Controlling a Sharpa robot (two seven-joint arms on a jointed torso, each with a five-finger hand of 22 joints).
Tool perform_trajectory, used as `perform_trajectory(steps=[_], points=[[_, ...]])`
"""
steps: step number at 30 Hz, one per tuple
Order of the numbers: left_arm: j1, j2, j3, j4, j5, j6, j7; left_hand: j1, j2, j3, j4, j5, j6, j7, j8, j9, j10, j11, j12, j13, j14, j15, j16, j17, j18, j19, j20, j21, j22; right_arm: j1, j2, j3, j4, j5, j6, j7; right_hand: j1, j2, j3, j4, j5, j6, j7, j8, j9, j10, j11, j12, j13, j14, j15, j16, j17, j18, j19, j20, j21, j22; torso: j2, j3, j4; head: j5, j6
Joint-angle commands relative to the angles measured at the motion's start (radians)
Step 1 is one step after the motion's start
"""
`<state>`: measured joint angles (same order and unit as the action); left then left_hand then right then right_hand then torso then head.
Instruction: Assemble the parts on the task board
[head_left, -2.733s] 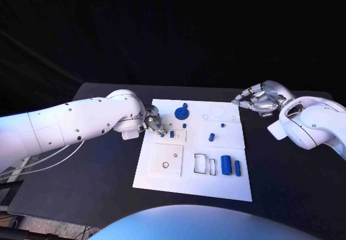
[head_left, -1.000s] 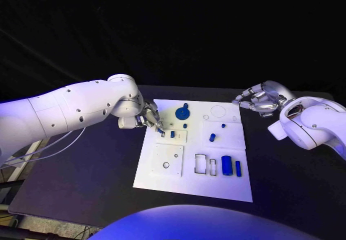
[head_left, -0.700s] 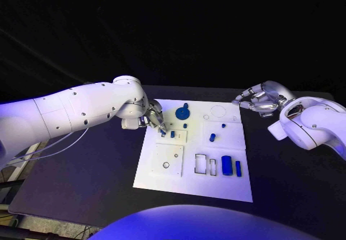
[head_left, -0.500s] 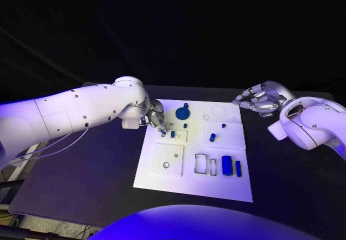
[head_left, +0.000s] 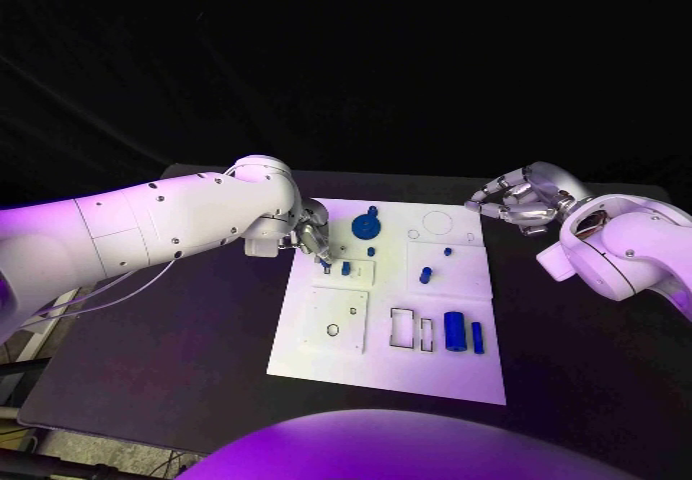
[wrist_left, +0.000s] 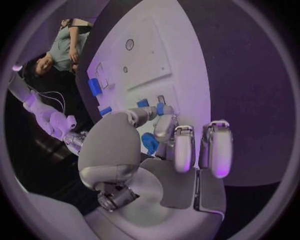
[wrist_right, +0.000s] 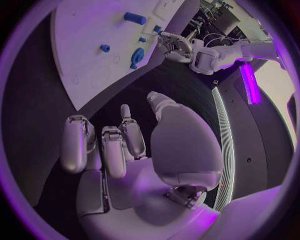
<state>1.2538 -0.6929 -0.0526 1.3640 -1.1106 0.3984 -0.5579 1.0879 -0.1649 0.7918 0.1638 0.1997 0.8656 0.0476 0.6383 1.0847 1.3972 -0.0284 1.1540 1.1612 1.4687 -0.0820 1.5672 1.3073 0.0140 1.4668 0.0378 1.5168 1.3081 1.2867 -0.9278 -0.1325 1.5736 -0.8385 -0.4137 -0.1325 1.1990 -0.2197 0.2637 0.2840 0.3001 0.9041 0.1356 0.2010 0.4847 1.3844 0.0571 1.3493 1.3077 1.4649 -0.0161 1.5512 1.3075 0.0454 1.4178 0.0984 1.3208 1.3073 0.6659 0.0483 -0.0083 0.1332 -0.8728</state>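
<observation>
- The white rectangular task board (head_left: 433, 375) lies flat in the middle of the black tabletop (head_left: 173, 370), its long sides running away from the robot.
- The left hand (head_left: 309, 240) hangs over the board's left edge, towards the far end, with its silver fingers pointing down at the board.
- In the left wrist view the left hand's fingertips (wrist_left: 164, 109) are drawn together around a small blue peg (wrist_left: 160, 108). In the head view that spot lies just beside a small square recess (head_left: 352, 269), where a short blue stub (head_left: 345, 268) stands.
- A round blue disc part with a knob (head_left: 364, 226) sits near the far end of the board, just right of the left hand, with a small blue piece (head_left: 371, 252) next to it.
- Near the middle of the board lies a short blue cylinder (head_left: 424, 274), and a tiny blue piece (head_left: 447, 252) lies beyond it.
- At the near right of the board a thick blue cylinder (head_left: 454, 331) and a thin blue bar (head_left: 476, 337) lie side by side, next to two narrow rectangular cut-outs (head_left: 410, 329).
- A square plate outline with a small round hole (head_left: 332, 329) sits on the near left.
- The right hand (head_left: 513, 204) is held off the board's far right corner, above the tabletop. Its fingers are curled loosely inward and hold nothing.
</observation>
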Motion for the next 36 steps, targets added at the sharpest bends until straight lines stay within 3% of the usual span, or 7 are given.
perform_trajectory(steps=[1,16,36], points=[[0.001,0.004,-0.001,-0.005,0.022,0.040,0.010,0.001,0.008,0.177,-0.184,0.003,0.008,-0.003,0.006,-0.001,-0.001,-0.002,-0.001,-0.002,0.102,0.001,0.004,0.263,0.000,0.072,-0.005,0.000,0.244,-0.001,0.001,0.000,0.000,-0.012,0.011,0.002,-0.001,0.011,-0.006,0.002,0.006,-0.007,-0.002,0.005,0.001,-0.005,-0.002,-0.002,0.022,0.087,0.006,-0.006,0.204,0.018,-0.005,0.001,-0.003,0.141,0.000,0.0005,0.0002,0.001,0.000],[0.002,0.009,-0.003,-0.020,0.081,0.060,-0.002,0.000,0.008,0.176,-0.183,0.004,0.008,-0.003,0.006,0.000,-0.001,-0.002,-0.002,-0.003,0.102,0.001,0.004,0.263,0.000,0.071,-0.005,-0.001,0.244,-0.001,0.002,0.000,0.000,-0.012,0.010,0.001,-0.001,0.011,-0.006,0.002,0.006,-0.007,-0.002,0.005,0.001,-0.005,-0.002,-0.002,0.022,0.087,0.006,-0.006,0.204,0.018,-0.005,0.001,-0.003,0.141,-0.001,0.0008,0.0001,0.000,0.000],[0.001,0.015,-0.008,-0.027,0.072,0.058,-0.012,-0.001,0.008,0.175,-0.183,0.007,0.008,-0.004,0.006,0.000,0.000,-0.002,0.000,-0.002,0.102,0.001,0.004,0.263,0.000,0.071,-0.005,-0.001,0.244,-0.001,0.003,0.000,-0.001,-0.012,0.012,0.002,-0.001,0.011,-0.006,0.002,0.006,-0.007,-0.002,0.005,0.001,-0.005,-0.002,-0.002,0.022,0.087,0.006,-0.006,0.204,0.018,-0.005,0.001,-0.003,0.141,0.000,0.0005,0.0009,-0.001,0.000]])
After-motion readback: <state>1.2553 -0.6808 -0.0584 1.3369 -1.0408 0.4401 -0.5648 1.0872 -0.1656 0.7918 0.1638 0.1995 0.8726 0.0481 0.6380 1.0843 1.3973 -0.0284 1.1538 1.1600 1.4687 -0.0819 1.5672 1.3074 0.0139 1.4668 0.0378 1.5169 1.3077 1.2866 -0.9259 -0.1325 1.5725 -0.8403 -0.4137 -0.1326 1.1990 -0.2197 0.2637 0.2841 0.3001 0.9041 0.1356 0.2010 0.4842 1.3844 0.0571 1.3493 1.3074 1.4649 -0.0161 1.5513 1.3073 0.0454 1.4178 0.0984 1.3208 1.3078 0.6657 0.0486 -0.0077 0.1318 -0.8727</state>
